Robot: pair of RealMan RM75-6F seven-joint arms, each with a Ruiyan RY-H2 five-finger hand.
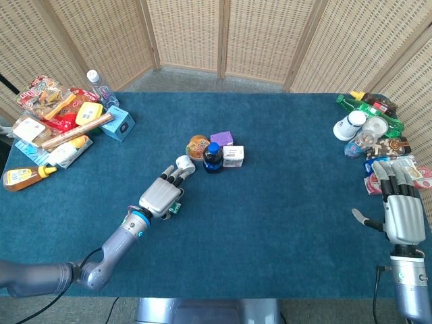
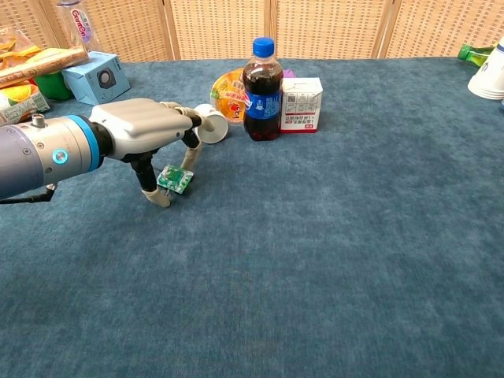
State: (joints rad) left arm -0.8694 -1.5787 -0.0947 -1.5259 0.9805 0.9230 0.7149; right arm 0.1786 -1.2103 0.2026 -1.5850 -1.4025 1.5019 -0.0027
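My left hand (image 2: 146, 130) has its fingers (image 2: 191, 150) spread and angled down toward the bench (image 2: 354, 236), and I have nothing gripped in them. A small green packet (image 2: 174, 179) lies on the blue cloth right under the hand, beside the thumb tip; I cannot tell whether the thumb actually touches it. Just past the fingertips lies a small white cup (image 2: 211, 124) on its side, touching or very nearly touching them. Beyond the cup stand an orange snack tub (image 2: 230, 92), a dark soda bottle (image 2: 261, 88) with a blue cap, and a small white carton (image 2: 302, 104), close together. My right hand (image 1: 402, 209) hovers flat at the far right edge, fingers straight and apart, holding nothing, just short of a heap of cups and bottles (image 1: 368, 125).
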